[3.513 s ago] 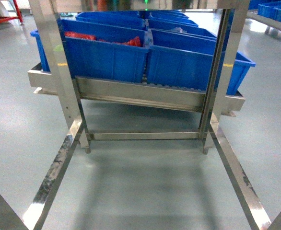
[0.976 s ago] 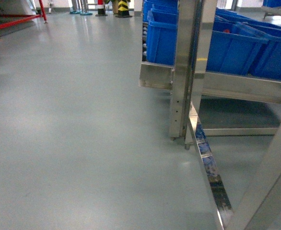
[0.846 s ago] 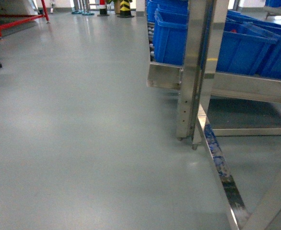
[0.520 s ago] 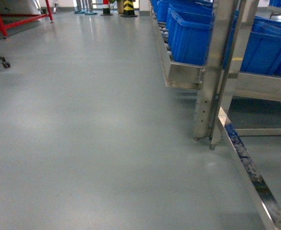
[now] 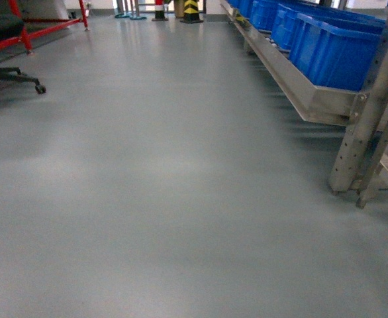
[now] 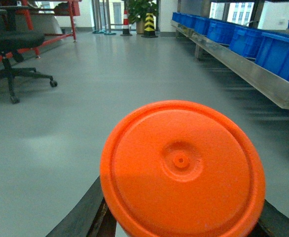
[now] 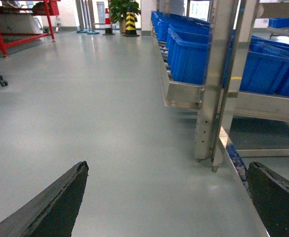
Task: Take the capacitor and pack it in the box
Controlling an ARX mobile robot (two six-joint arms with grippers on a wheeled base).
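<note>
- The head view shows mostly a grey glossy floor [image 5: 154, 185]; neither arm and neither gripper appears in this view.
- At about 2 o'clock in the head view a steel rack [image 5: 313, 99] runs away toward the far wall, and blue bins [image 5: 333, 50] stand in a row on its shelf.
- At about 10 o'clock in the head view there is the wheeled base of a black office chair [image 5: 12, 73], and behind it a red metal frame [image 5: 48, 26].
- At 12 o'clock, far away, a yellow and black striped post [image 5: 191, 9] stands on the floor.
- In the left wrist view the left gripper [image 6: 181, 224] shows only the dark edges of its two fingers at the bottom, one on each side of a round orange lid [image 6: 181, 168].
- The orange lid fills the lower middle of this view and sits between the fingers; it looks held there, but the contact points are hidden, so I cannot tell for sure.
- In the right wrist view the right gripper [image 7: 164, 197] has its two dark fingers wide apart, at 7 o'clock and at 4 o'clock, with only floor between them; it holds nothing.
- The pink box does not appear in any view, and no capacitor can be recognised either.
</note>
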